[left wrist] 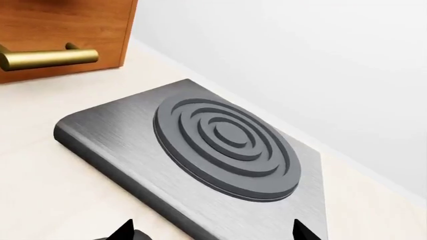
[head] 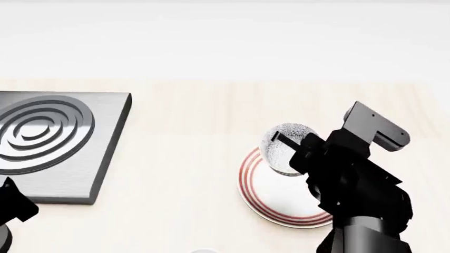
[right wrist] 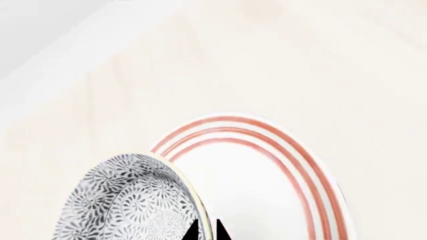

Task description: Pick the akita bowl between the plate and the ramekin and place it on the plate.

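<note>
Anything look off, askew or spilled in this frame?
Nothing spilled or damaged. The akita bowl is gripped by its rim in the right gripper, over the plate's edge rather than its centre. The left gripper is open over the hob.

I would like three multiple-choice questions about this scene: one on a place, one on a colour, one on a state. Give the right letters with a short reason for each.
1. Where is the akita bowl?
A. on the hob
B. over the far rim of the plate
C. inside a cupboard

2. What colour are the plate's rings?
A. blue
B. green
C. red

3. How does the right gripper stand?
A. shut on the bowl's rim
B. wide open, away from the bowl
C. out of view

Answers:
1 B, the head view shows the bowl at the plate's far edge.
2 C, red rings circle the rim.
3 A, the right wrist view shows both fingers pinching the bowl's wall.
</note>
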